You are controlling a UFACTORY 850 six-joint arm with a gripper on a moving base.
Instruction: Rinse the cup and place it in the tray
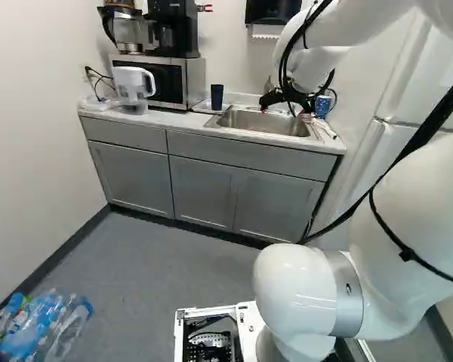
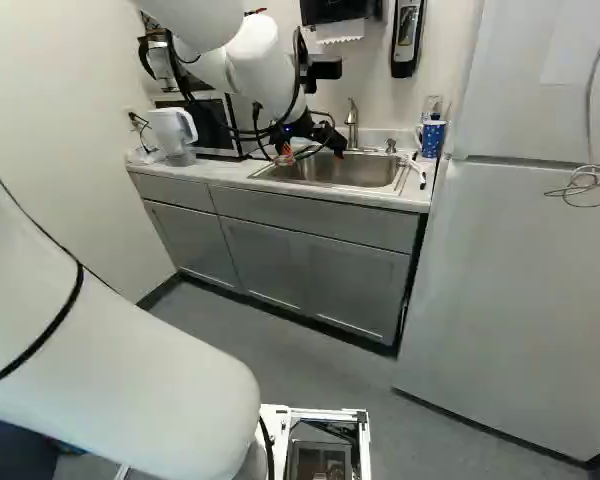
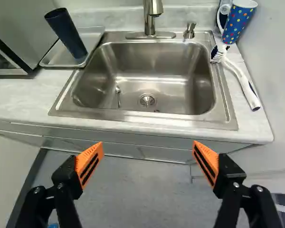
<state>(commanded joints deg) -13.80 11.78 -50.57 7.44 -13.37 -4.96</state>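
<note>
- Step in hand: the dark blue cup (image 3: 66,34) stands upright in the metal tray (image 3: 57,56), with the tool (image 3: 147,146) apart from it. That looks most like the end of the job, the placing done; whether the cup has been rinsed I cannot tell.
- Next move: if the rinse is done, it calls only for drawing the tool back, well clear of the table (image 3: 21,102). If not, the tool should go ahead and to its left, close around the cup's side, and lift it across to the faucet (image 3: 153,8).
- Arm's pose: the white arm (image 2: 260,75) reaches out high toward the sink (image 3: 156,58), its wrist bent so the tool aims forward and down. In the wrist view the floor (image 3: 145,194) shows between the fingers, and the sink lies ahead of them.
- Tool's state: spread wide, the orange pads (image 3: 89,164) well apart and nothing between them.
- Other things from the tool: a spotted cup (image 3: 238,23) is ahead and to the right, past the sink, with a brush (image 3: 242,83) just beside it. A small spoon-like thing (image 3: 118,96) lies in the sink.
- Risk: a low sideways sweep toward the tray could topple the tall cup.
</note>
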